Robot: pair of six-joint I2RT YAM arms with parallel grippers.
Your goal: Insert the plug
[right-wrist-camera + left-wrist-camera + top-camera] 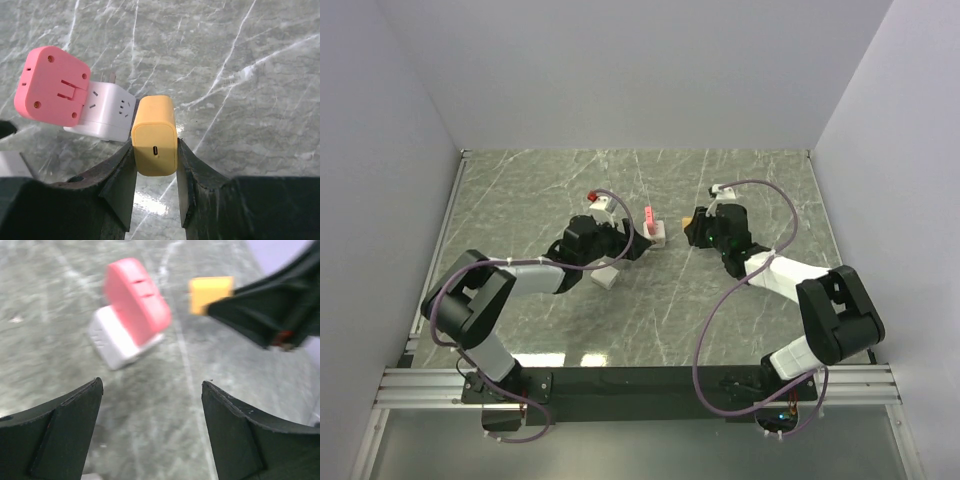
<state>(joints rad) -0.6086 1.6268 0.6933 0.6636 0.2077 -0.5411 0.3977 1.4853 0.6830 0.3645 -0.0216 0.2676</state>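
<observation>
A white socket cube [659, 234] with a pink adapter [649, 216] plugged onto it lies on the marble table between my two grippers. My right gripper [694, 228] is shut on an orange-yellow plug [155, 135] and holds it just right of the cube [107, 117], close to its socket face; I cannot tell whether they touch. The pink adapter [52, 85] sits on the cube's left side. My left gripper [151, 385] is open and empty, a short way from the cube [112, 342] and the pink adapter [137, 302]. The left wrist view also shows the plug [211, 292].
A second small white block [606, 277] lies on the table just below my left gripper. Plain walls enclose the table on the left, back and right. A metal rail [440, 250] runs along the left edge.
</observation>
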